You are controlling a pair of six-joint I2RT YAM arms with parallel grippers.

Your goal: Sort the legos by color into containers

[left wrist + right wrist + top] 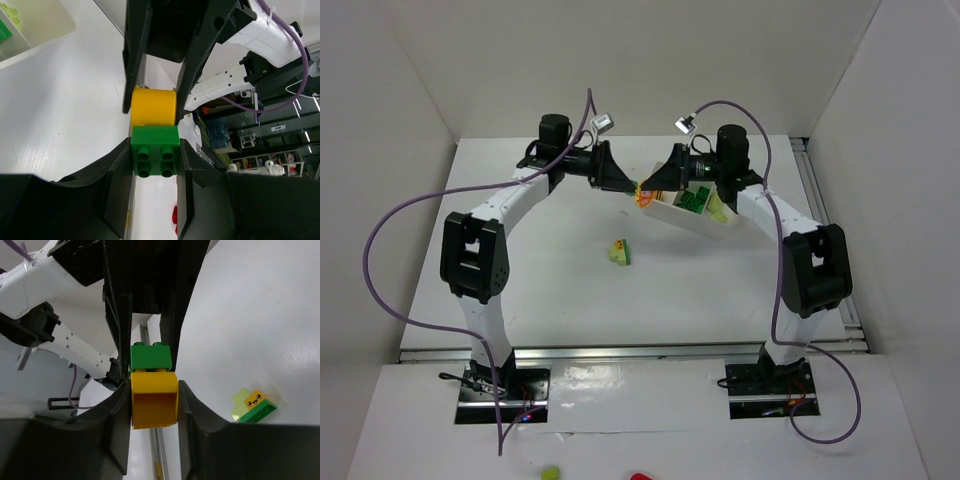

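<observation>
My two grippers meet in mid-air over the far middle of the table. My left gripper (628, 186) (155, 152) is shut on a dark green lego (155, 150). My right gripper (653, 190) (154, 392) is shut on an orange-yellow lego (154, 400). The two bricks are pressed end to end, the green one (151, 357) to the left of the yellow one (152, 106). The white tray (670, 212) lies just right of the grippers, with green bricks (695, 200) and a pale yellow-green piece (718, 212) in it. A small cluster of green, orange and pale legos (621, 251) (254, 406) sits on the table's middle.
White walls stand at the back and both sides. A metal rail (820, 220) runs along the table's right edge. A yellow-green piece (550, 472) and a red piece (640, 477) lie on the near ledge behind the arm bases. The tray's corner shows in the left wrist view (35, 37).
</observation>
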